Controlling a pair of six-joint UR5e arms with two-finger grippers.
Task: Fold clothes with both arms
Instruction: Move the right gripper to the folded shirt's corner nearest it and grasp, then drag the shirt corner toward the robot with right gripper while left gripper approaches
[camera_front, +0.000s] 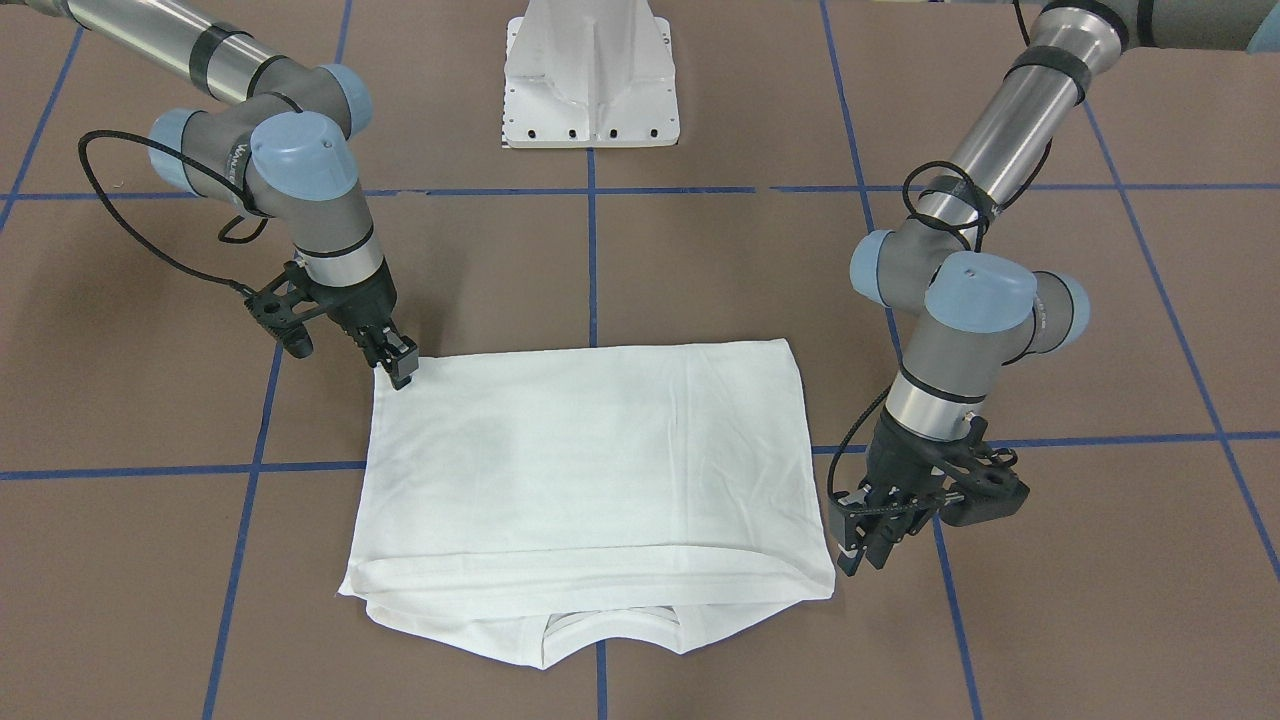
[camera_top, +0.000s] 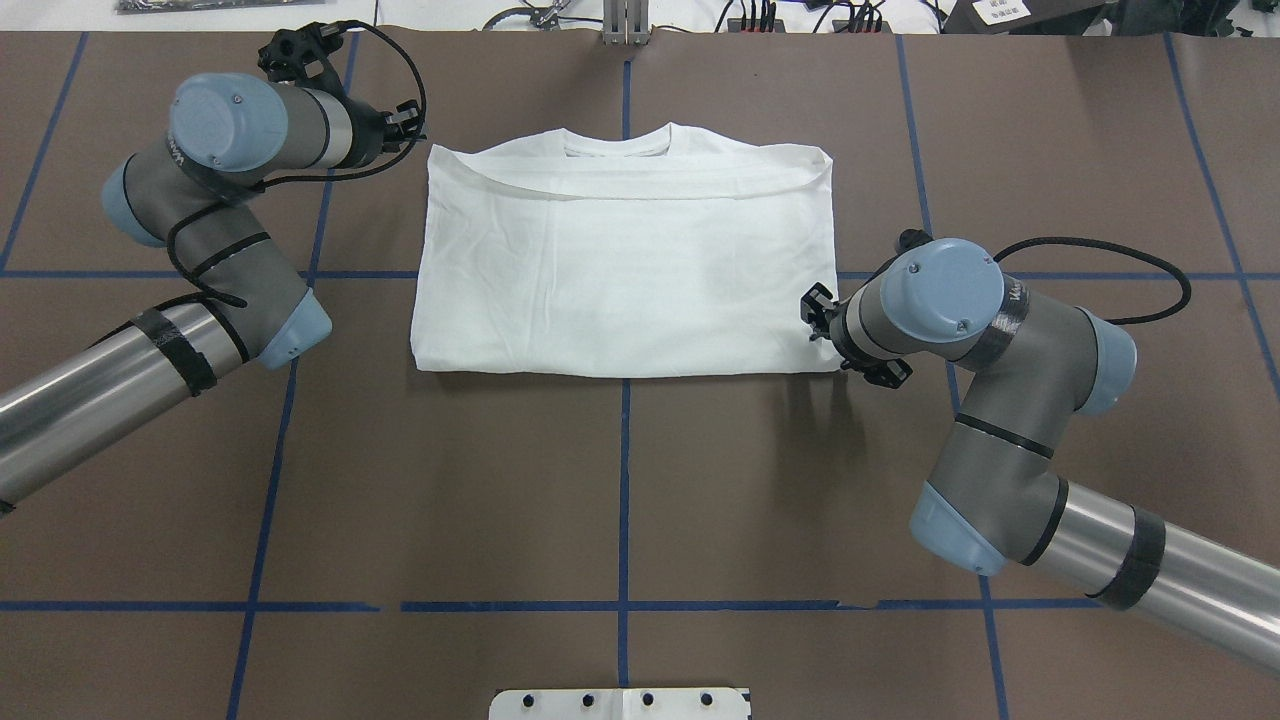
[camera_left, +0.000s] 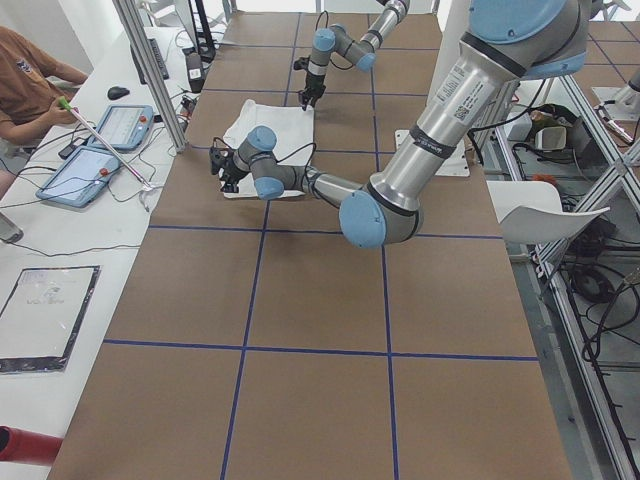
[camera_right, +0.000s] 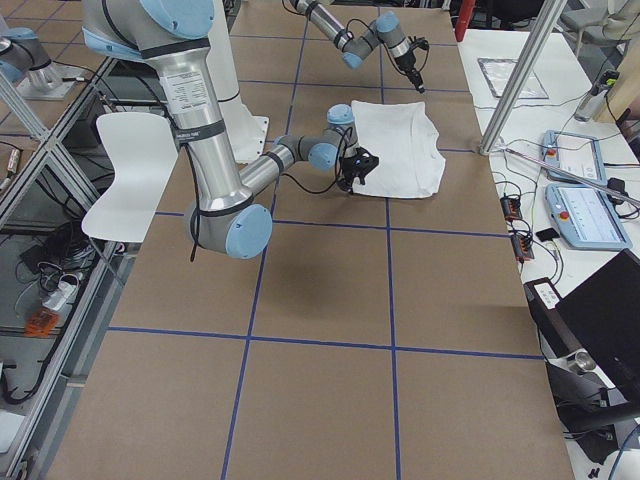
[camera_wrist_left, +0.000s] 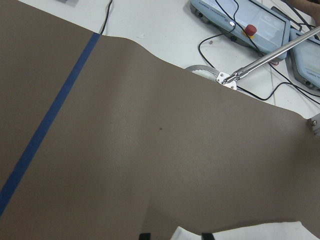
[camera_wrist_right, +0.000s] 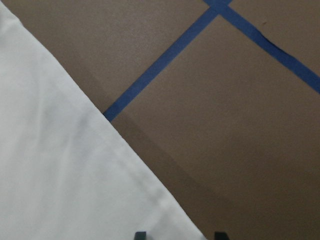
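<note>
Shirt (camera_front: 590, 460) (one, folded) lies between left claw (camera_front: 862, 558) and right claw (camera_front: 401, 372), each seemingly parted.

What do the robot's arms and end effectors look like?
The left arm and right arm are shiny silver tubes with grey joints and light-blue round caps. Black bands wrap the tubes, and black cables loop alongside. The left end effector and right end effector are black, each two-fingered.
</note>
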